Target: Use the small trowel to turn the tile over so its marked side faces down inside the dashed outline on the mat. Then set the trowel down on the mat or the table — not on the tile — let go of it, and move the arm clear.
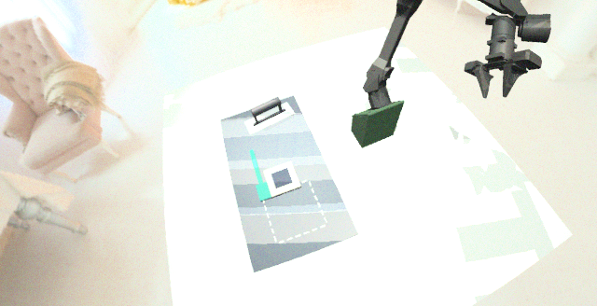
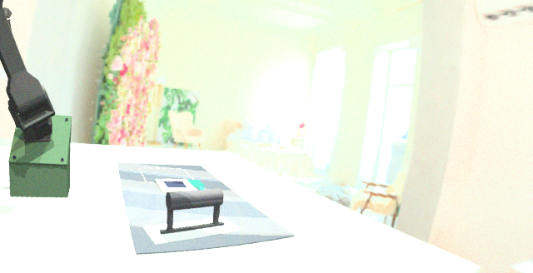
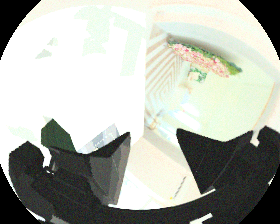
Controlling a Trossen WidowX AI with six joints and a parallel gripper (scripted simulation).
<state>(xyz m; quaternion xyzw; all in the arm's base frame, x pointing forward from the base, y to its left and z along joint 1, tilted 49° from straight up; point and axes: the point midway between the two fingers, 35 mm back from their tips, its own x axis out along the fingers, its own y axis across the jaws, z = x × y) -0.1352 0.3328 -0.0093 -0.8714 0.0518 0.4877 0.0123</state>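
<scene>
The tile (image 1: pixel 282 178) (image 2: pixel 175 184) lies flat on the mat (image 1: pixel 280 255) (image 2: pixel 250 219), its dark blue square facing up. It is mostly outside the dashed outline (image 1: pixel 326 225), over the outline's edge nearer the float. The small teal trowel (image 1: pixel 263 191) (image 2: pixel 196 184) lies on the mat with its blade against or very close to the tile's side; whether any of it is under the tile cannot be told. Its handle is hidden in the exterior view. My gripper (image 1: pixel 494 95) (image 3: pixel 153 133) is open and empty, raised well away from the mat, on the far side of the arm's base.
A larger float with a black bar handle (image 1: pixel 267 107) (image 2: pixel 195 199) and a white plate stands at the mat's other end, in line with the teal handle. The green base block (image 1: pixel 378 126) (image 2: pixel 39 179) (image 3: pixel 58 136) of the arm stands beside the mat.
</scene>
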